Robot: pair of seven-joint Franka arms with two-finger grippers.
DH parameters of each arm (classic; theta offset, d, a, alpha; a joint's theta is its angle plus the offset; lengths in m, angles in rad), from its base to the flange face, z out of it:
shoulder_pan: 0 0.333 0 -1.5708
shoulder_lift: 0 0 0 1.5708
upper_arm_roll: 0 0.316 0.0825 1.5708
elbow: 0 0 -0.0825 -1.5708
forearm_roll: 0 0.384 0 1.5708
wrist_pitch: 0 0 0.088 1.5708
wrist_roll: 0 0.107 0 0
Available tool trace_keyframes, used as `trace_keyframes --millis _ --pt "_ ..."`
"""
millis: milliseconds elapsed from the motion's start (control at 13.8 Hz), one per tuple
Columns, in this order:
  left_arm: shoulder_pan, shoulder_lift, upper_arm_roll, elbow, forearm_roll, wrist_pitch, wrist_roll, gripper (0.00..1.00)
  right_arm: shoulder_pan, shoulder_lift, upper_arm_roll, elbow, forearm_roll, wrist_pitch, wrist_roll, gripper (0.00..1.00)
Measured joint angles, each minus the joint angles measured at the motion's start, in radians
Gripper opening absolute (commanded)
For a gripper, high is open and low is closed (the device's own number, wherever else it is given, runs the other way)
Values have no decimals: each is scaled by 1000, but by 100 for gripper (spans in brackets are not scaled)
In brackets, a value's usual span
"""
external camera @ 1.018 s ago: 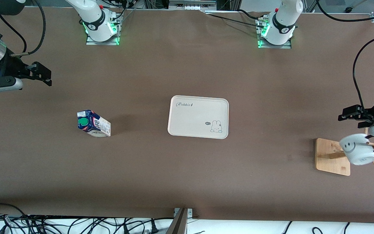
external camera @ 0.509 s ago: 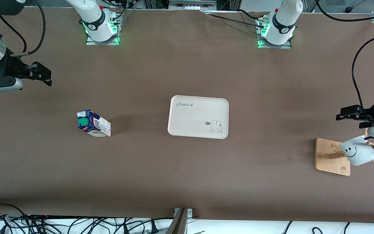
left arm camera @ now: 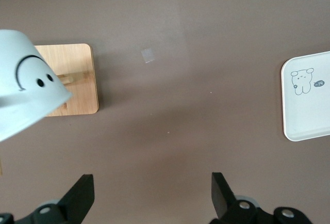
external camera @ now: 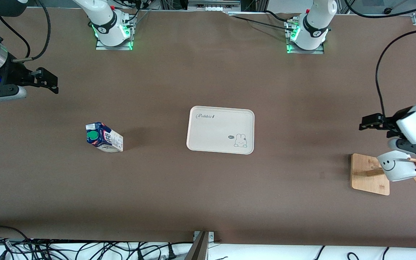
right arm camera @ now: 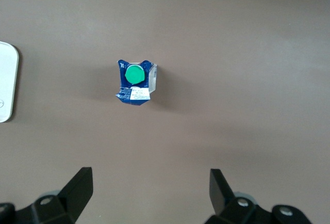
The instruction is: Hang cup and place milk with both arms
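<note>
The white smiley cup [external camera: 395, 168] hangs by its black handle on a peg of the wooden rack [external camera: 365, 171] at the left arm's end of the table. My left gripper [external camera: 371, 122] is open and empty, up in the air beside the cup and apart from it. In the left wrist view [left arm camera: 152, 198] the cup [left arm camera: 26, 90] shows over the rack base [left arm camera: 77, 84]. The blue and white milk carton [external camera: 104, 137] with its green cap stands toward the right arm's end. My right gripper [external camera: 49, 83] is open and empty above the table; in its wrist view [right arm camera: 149, 195] the milk [right arm camera: 135, 82] lies ahead.
A cream rabbit tray [external camera: 220, 130] lies in the middle of the table, between milk and rack; it shows in the left wrist view [left arm camera: 309, 105] and its edge in the right wrist view [right arm camera: 6, 82]. Cables run along the table's near edge.
My left gripper has drawn away from the cup, toward the tray and upward. The cup has swung on the peg and hangs more upright. The right arm and the milk have not moved.
</note>
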Motion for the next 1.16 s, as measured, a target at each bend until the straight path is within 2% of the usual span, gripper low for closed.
trace_keyframes --millis 291,873,945,1018,1164 --pt "-105 -37 -2 1 57 -74 -153 100 0 -8 3 1 14 -35 53 100" --pt "-116 -78 5 -9 46 -100 -163 100 0 -10 5 1 14 -47 59 100" --pt "-126 -98 26 -34 42 -82 -163 100 0 -10 5 1 14 -47 59 100" --pt "-152 -131 77 -84 40 -14 -163 100 0 -10 5 1 14 -47 59 100" --pt "-205 -213 188 -218 34 180 -163 100 0 -10 5 1 14 -47 59 100"
